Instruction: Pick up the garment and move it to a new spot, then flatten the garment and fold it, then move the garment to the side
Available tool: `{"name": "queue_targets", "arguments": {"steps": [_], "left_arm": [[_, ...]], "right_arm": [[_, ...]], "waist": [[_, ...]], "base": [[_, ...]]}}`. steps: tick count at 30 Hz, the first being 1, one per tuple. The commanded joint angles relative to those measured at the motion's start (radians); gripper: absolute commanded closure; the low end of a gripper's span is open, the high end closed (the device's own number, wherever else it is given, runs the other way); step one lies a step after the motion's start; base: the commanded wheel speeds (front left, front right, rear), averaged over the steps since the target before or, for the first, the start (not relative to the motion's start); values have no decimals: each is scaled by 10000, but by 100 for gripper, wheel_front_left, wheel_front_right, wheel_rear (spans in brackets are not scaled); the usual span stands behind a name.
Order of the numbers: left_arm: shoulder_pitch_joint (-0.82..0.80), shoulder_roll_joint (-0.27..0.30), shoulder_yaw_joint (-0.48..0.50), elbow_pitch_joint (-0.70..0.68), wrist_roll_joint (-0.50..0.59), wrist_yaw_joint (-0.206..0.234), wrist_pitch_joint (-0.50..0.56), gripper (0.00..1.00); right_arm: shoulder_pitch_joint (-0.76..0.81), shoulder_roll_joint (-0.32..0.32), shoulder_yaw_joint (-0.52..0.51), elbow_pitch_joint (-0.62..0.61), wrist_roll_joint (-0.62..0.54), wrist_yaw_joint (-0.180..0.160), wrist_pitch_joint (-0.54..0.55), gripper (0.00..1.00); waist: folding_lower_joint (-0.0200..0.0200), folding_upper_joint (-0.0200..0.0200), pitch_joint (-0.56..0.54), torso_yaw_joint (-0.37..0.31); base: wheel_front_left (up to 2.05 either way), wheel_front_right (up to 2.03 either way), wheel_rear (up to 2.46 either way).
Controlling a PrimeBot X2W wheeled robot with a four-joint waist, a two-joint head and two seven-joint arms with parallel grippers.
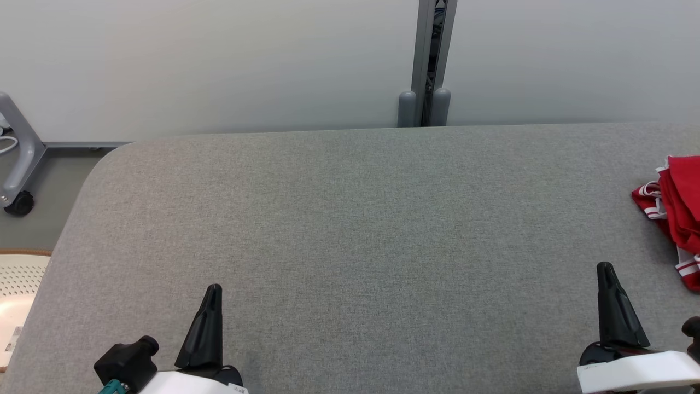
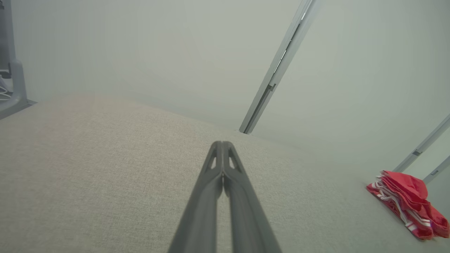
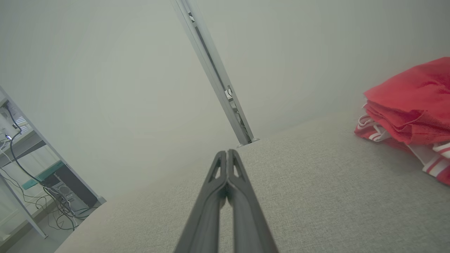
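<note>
The left claw [image 1: 213,291] is clenched, its two dark fingers pressed together along their length with nothing between them. The right claw [image 1: 604,269] is clenched and empty as well. Both hover well above the broad desk covered in grey woven fabric [image 1: 350,219].

The red soft-cloth garment with white striped trim [image 1: 678,208] lies on the desk ahead of the right claw and off to its right, near it but not touching. From the left claw [image 2: 222,144] it is well apart, far over to the right [image 2: 404,198]. From the right claw's own camera [image 3: 226,154] it shows as a layered heap [image 3: 411,98], red folds stacked on top and striped hems poking out underneath.

It looks light, limp and thin, so it should sag and spill open when lifted by one point. The cloth should not slip much against the woven desk cover. A pinch taken through the whole stack at the near edge would probably keep the layers together. Taking it by two well-spaced points, one per claw, would suit spreading it flat. The striped hems are the easiest edges to find.

Counted: one garment, two claws, one desk, and one upright grey metal post [image 1: 429,60] beyond both claws, behind the desk's far edge.
</note>
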Motion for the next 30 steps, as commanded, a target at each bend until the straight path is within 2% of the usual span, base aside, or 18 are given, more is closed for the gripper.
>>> {"name": "queue_targets", "arguments": {"steps": [1,30], "left_arm": [[-386,78,102,-21,-501,-82,90,100],[-1416,177,535,907,-4653,-365,1052,100]], "right_arm": [[-334,-125,-101,-78,506,0,122,100],[-842,-273,-511,606,4557,0,1193,100]], "waist": [[0,-1,0,-11],[0,-1,4,-190]], "base": [[0,0,0],[0,0,0]]}}
